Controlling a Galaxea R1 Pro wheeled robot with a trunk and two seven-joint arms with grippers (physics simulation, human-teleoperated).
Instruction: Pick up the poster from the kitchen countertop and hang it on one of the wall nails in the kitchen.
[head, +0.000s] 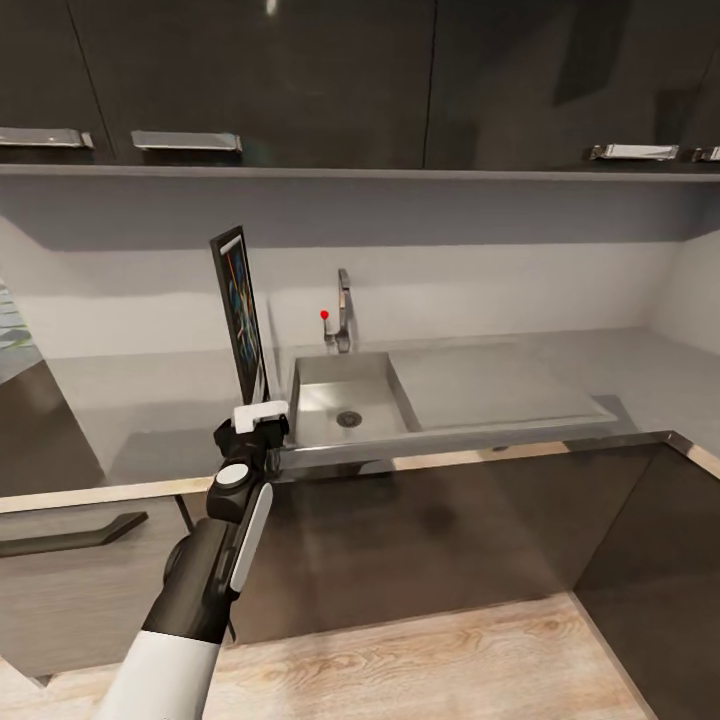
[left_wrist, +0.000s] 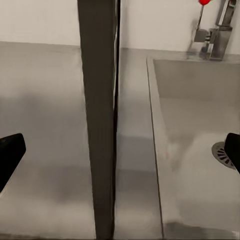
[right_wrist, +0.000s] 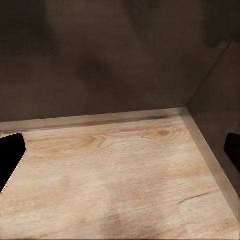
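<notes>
The poster (head: 240, 310) stands on edge on the grey kitchen countertop (head: 140, 400), just left of the sink, with its dark blue artwork facing right. My left gripper (head: 262, 412) is at the poster's lower near corner. In the left wrist view the poster (left_wrist: 100, 120) shows edge-on as a dark vertical strip between the two black fingertips (left_wrist: 10, 152), which are spread wide and do not touch it. The left gripper (left_wrist: 121, 152) is open. My right gripper (right_wrist: 120, 152) is open too, over the wooden floor, with nothing between its fingers.
A steel sink (head: 345, 400) with a drain and a faucet (head: 343, 310) with a red-tipped lever lies right of the poster. Dark wall cabinets (head: 300, 80) hang above. Dark base cabinet fronts (head: 450, 540) stand below, and wood flooring (right_wrist: 125, 175) meets them in a corner.
</notes>
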